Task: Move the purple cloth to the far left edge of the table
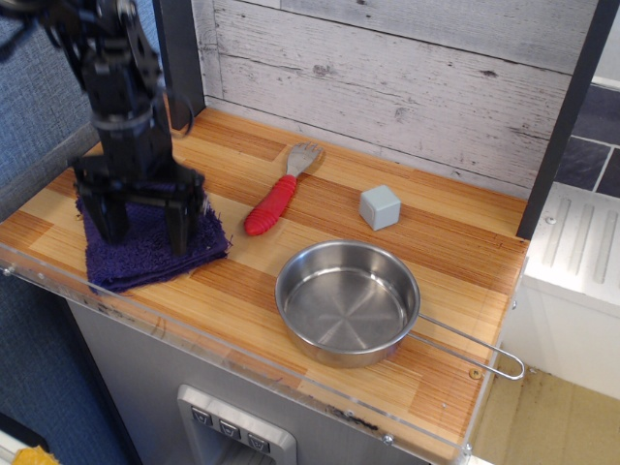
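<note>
The purple cloth (145,254), a dark folded terry towel, lies at the front left of the striped wood table (455,242). My black gripper (145,231) is right over the cloth, pointing down. Its two fingers (177,225) are spread apart with their tips at the cloth's surface. The jaws are open and hold nothing. The arm hides the middle and back part of the cloth.
A red-handled fork (274,201) lies just right of the cloth. A grey cube (380,206) sits behind a steel pan (348,301), whose wire handle (472,347) reaches to the front right. A clear acrylic strip edges the front. A blue wall borders the left side.
</note>
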`<state>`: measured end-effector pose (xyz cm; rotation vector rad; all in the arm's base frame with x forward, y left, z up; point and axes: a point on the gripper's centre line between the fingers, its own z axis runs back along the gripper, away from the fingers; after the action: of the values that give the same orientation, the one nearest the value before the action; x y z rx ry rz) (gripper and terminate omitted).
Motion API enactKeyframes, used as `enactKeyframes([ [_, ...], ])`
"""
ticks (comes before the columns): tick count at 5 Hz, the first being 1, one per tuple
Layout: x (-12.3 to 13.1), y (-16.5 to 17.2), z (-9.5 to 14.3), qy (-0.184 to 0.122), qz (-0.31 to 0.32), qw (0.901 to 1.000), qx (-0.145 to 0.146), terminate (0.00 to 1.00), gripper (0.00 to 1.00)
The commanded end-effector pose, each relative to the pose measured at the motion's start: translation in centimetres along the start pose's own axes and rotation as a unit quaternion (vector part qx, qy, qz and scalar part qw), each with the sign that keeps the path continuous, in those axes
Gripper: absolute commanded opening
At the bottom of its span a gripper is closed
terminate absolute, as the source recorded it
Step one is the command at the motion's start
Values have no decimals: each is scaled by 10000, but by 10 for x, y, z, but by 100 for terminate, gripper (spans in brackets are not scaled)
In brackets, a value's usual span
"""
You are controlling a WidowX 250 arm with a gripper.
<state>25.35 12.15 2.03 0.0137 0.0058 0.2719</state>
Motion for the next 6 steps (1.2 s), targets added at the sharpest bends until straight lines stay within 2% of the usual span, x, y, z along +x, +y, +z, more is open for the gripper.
enactKeyframes([
  [1, -2, -10, -26, 85, 4, 9999, 140, 0, 100],
  [2, 14, -14, -28, -10, -47, 9999, 138, 0, 100],
  [4, 54, -22, -16, -339, -151, 9993, 96, 0, 100],
  [6, 88, -33, -14, -410, -361, 9985, 11, 0, 100],
])
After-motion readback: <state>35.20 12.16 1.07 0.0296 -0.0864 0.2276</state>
